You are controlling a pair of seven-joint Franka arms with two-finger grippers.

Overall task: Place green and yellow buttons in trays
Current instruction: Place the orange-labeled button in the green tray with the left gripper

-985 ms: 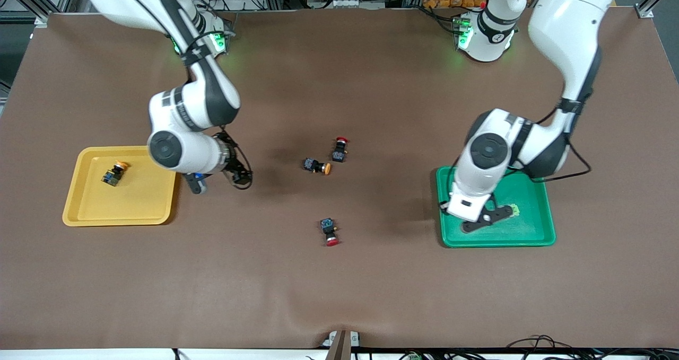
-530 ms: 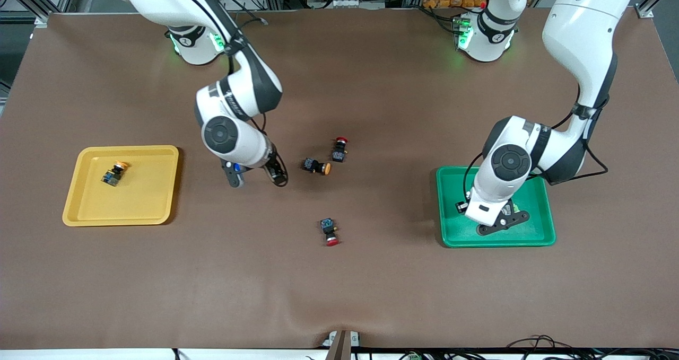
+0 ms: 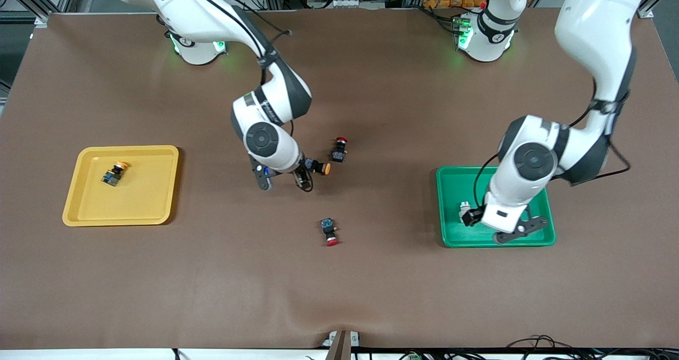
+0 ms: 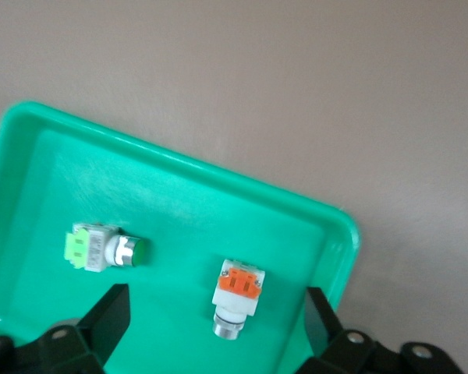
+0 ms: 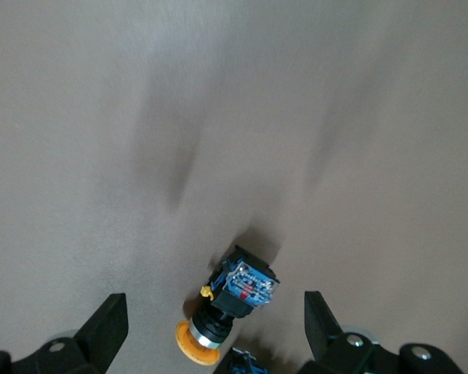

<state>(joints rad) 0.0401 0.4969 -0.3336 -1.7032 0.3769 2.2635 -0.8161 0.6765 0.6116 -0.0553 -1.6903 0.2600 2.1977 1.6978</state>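
Two pale grey buttons lie in the green tray [image 4: 179, 202]: one green-faced [image 4: 101, 249], one orange-faced [image 4: 238, 296]. My left gripper [image 4: 214, 343] hangs open over the orange-faced one and touches nothing. In the front view that gripper [image 3: 497, 226] is over the green tray [image 3: 451, 233], and one pale button [image 3: 465, 209] shows beside it. My right gripper [image 3: 284, 182] is open over the table's middle. A black-bodied button with a yellow cap [image 5: 230, 308] [image 3: 318, 167] lies between its fingers [image 5: 109, 327], untouched. Another yellow-capped button [image 3: 114, 173] rests in the yellow tray [image 3: 143, 201].
Two black switches with red caps lie on the brown mat. One [image 3: 339, 149] is just beside the yellow-capped button, toward the arms' bases. The other [image 3: 329, 231] is nearer the front camera.
My left gripper opened and let the orange-faced button go in the green tray. My right arm swung from beside the yellow tray to the yellow-capped button at mid-table.
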